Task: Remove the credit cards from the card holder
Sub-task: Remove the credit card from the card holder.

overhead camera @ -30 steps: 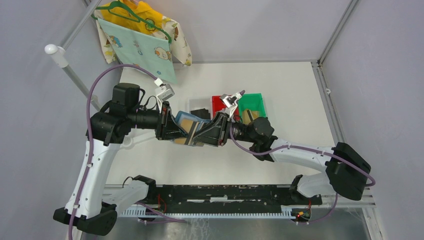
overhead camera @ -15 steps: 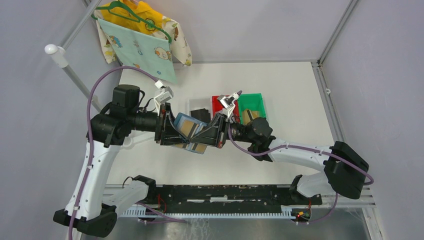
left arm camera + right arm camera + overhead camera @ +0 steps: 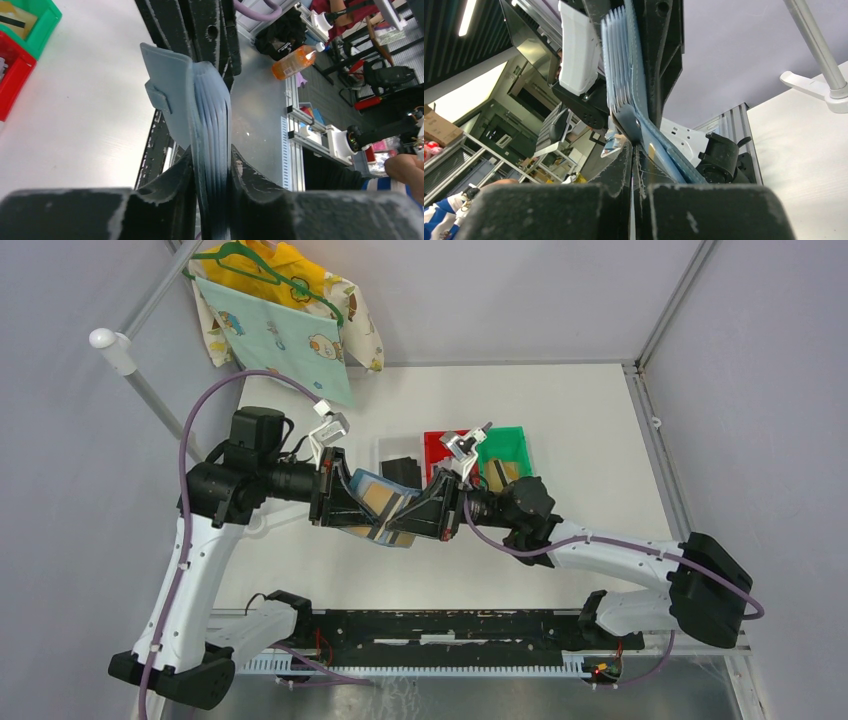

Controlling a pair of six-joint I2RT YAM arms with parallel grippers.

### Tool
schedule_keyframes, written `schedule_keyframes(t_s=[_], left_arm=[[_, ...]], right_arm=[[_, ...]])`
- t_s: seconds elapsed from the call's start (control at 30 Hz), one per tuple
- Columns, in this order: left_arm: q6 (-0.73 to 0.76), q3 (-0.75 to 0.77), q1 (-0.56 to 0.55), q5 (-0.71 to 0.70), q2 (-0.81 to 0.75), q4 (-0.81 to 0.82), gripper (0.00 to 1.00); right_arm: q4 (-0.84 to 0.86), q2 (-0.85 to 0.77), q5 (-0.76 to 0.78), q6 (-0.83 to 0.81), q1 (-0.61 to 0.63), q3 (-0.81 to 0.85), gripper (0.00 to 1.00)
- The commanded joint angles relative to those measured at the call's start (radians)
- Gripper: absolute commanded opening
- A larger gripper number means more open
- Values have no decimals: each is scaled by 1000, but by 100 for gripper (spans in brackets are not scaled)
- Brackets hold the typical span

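The slate-blue card holder (image 3: 366,484) hangs above the table between my two grippers, its tan pockets facing up. My left gripper (image 3: 350,508) is shut on its spine end. In the left wrist view the card holder (image 3: 212,115) stands edge-on between the fingers, leaves fanned, strap tab (image 3: 160,97) on the left. My right gripper (image 3: 633,147) is shut, its tips meeting just below the card holder (image 3: 619,65); a blue flap runs past the right finger. I cannot tell whether a card is pinched. A black card (image 3: 403,468) lies in the white bin, a tan one (image 3: 500,472) in the green bin.
White bin (image 3: 385,445), red bin (image 3: 436,443) and green bin (image 3: 508,440) stand side by side just behind the grippers. Children's clothes on a green hanger (image 3: 275,330) hang at the back left beside a slanted pole (image 3: 150,390). The frame rail runs along the near edge.
My right gripper has closed at the card holder's edge. Both grippers and the card holder have sunk slightly toward the near side.
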Motion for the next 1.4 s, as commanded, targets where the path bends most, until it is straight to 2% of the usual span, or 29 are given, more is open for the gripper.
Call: schedule_keyframes(t_s=[0.0,0.1,0.23,0.3,0.37,0.43,0.63,0.7,1.0,1.2,1.23,1.3,1.37], left_arm=[[37,52,-20,128,-10,-30,22],[40,55,-20,121,-11,-29,16],[45,50,-21,103,-15,-27,15],[46,50,-21,95,-16,-27,14],[45,51,-21,77,-19,-25,14],[34,52,-21,65,-23,-14,14],[27,41,-20,47,-33,6,18],[25,44,-20,42,-32,8,20],[2,81,-20,8,-41,42,20],[-4,65,-20,28,-39,51,20],[-6,65,-21,27,-38,50,20],[-11,66,-21,17,-36,52,22],[-13,65,-20,9,-37,55,25]], right_arm=[[3,-33,77,-42,-7,-8,3],[-2,-44,85,-45,-7,-18,13],[0,-41,107,-43,-7,-1,38],[1,-30,108,-40,-7,20,42],[3,-18,107,-35,-8,39,42],[9,-3,107,-27,-8,54,37],[35,26,112,-4,-8,70,6],[38,22,112,-5,-7,61,0],[16,-67,133,-60,-13,-80,0],[14,-74,132,-66,-13,-79,0],[14,-72,126,-65,-12,-69,4],[19,-63,124,-65,-9,-49,24],[28,-54,121,-64,-4,-30,32]])
